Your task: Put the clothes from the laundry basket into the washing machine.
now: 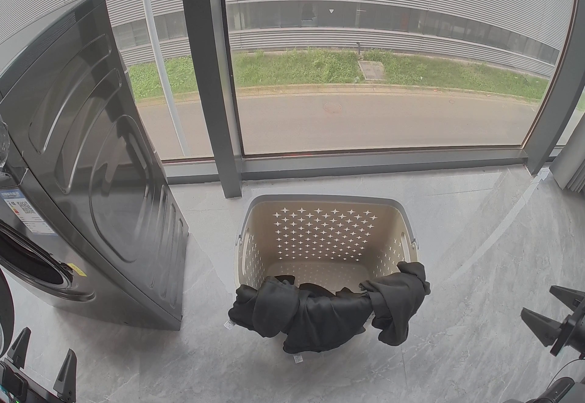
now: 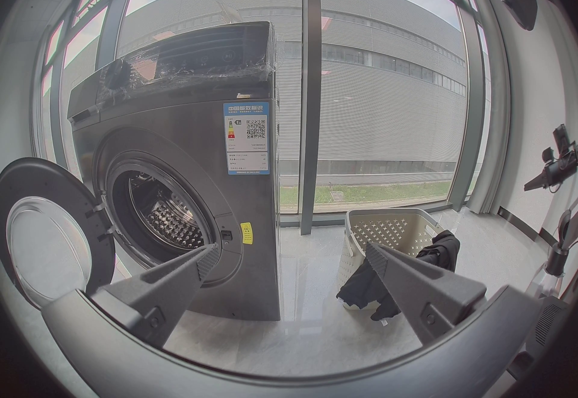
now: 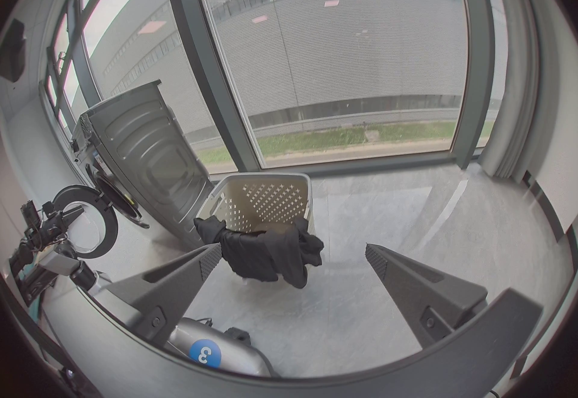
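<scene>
- Laundry basket: beige, with star-shaped holes in its walls. It stands upright on the grey floor, centre of the scene, just before the window.
- Clothes: a black bundle draped over the near rim of the basket. Part lies inside and part hangs down the outer near wall. One end is bunched at the right near corner, the other at the left near corner.
- Washing machine: dark grey front-loader, left of the basket and near it but not touching. Its ribbed side panel faces the basket.
- Machine door: swung wide open on the left side of the machine's front. The metal drum shows through the round opening.
- Left gripper: near left, low, in front of the machine. Its fingers are spread apart and hold nothing.
- Right gripper: near right, well apart from the basket. Its fingers are spread apart and hold nothing.
</scene>
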